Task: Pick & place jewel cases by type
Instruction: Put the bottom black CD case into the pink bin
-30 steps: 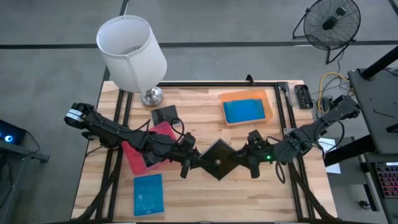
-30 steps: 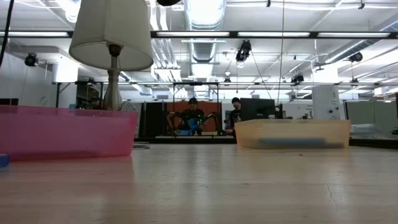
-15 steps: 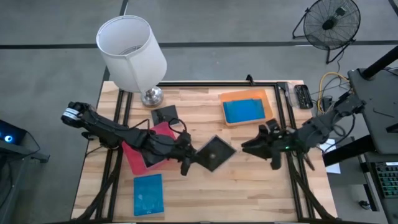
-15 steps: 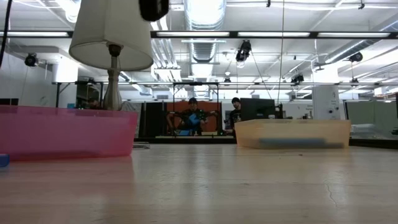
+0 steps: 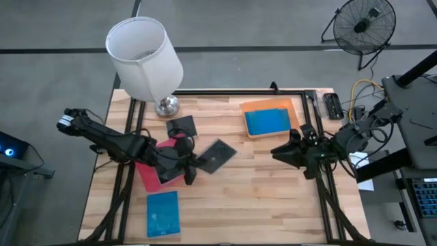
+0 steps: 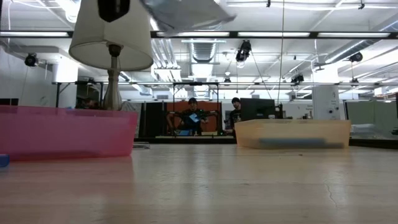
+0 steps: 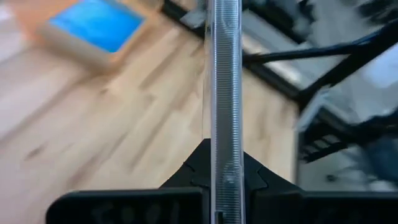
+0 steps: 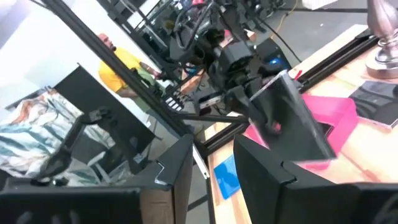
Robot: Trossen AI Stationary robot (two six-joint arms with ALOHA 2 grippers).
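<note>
While clamped on one edge of a dark case (image 5: 217, 154), holds it up in the air, clear of the wooden table (image 5: 273, 198): left gripper (image 5: 191, 164), fingers closed tight on the thin plastic. Seen edge-on in the left wrist view as a narrow clear strip (image 7: 222, 99) rising straight out from between the fingers. Just behind this gripper, on the side of its arm, a pink tray (image 5: 147, 171) with one more dark case (image 5: 167, 174) partly hidden under the wrist. Beyond the tray, near the lamp base (image 5: 166, 106), a third dark case (image 5: 181, 126) flat on the wood. Nearer the front edge, beside the arm, one blue case (image 5: 162, 213) also flat on the table.

Well apart from the held case, at the right border of the table: right gripper (image 5: 278, 152), fingers a little apart with nothing between them, pointing toward the left one. Just beyond it, toward the back of the table, an orange tray (image 5: 295, 116) with a blue case (image 5: 267, 121) inside. From the right wrist view, the held dark case (image 8: 292, 127) tilted above the pink tray (image 8: 339, 115), and a person in a yellow top (image 8: 124, 68) far behind.
</note>
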